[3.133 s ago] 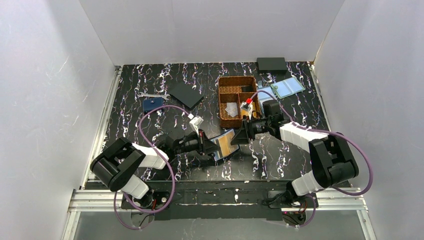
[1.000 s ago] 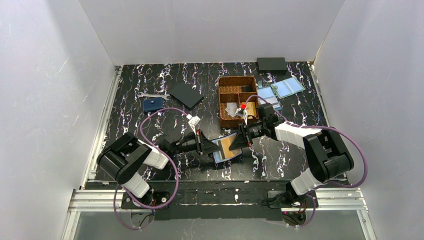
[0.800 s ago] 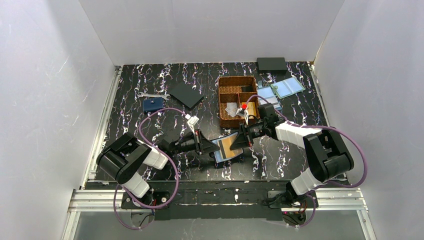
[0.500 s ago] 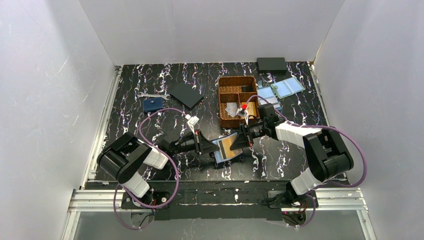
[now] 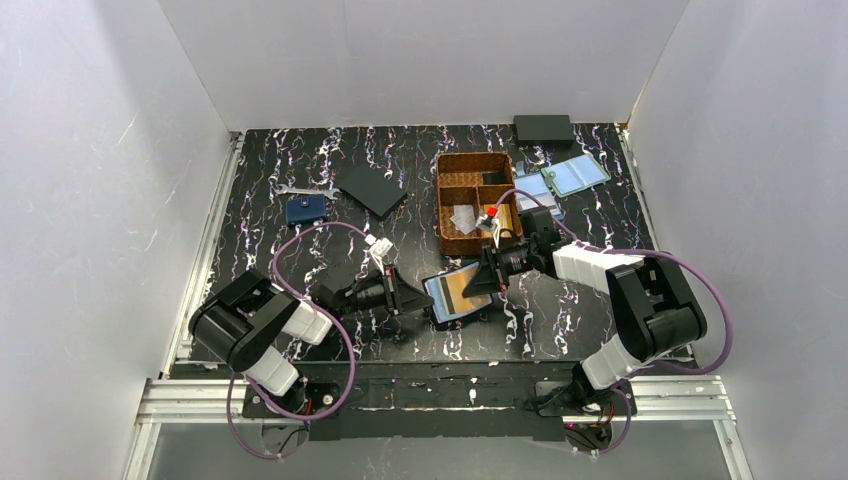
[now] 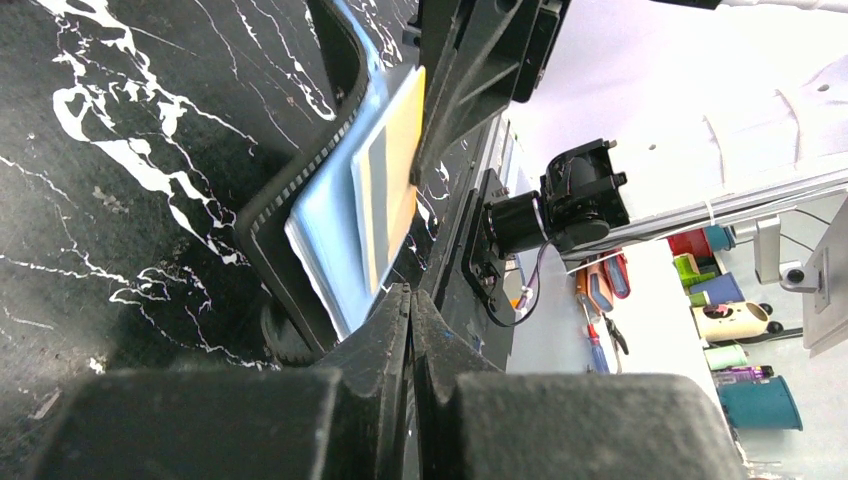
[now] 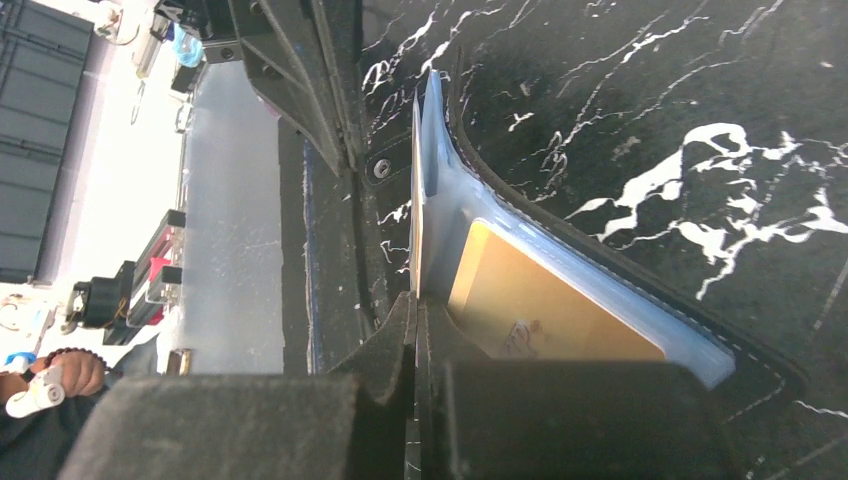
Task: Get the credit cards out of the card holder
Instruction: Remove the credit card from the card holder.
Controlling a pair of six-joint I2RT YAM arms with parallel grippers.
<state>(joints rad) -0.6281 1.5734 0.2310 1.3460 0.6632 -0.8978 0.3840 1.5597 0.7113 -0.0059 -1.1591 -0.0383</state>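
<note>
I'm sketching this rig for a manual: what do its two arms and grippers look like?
The left arm and right arm have black joints and bases with white link shells. A purple cable loops along each. The left wrist carries a white connector, the right a red connector. The left gripper and right gripper are black, their fingers tapering to a wedge.

Brown divided basket (image 5: pixel 441 200) stands between navy wallet (image 5: pixel 305 209) and pale blue holders (image 5: pixel 575 176).
</note>
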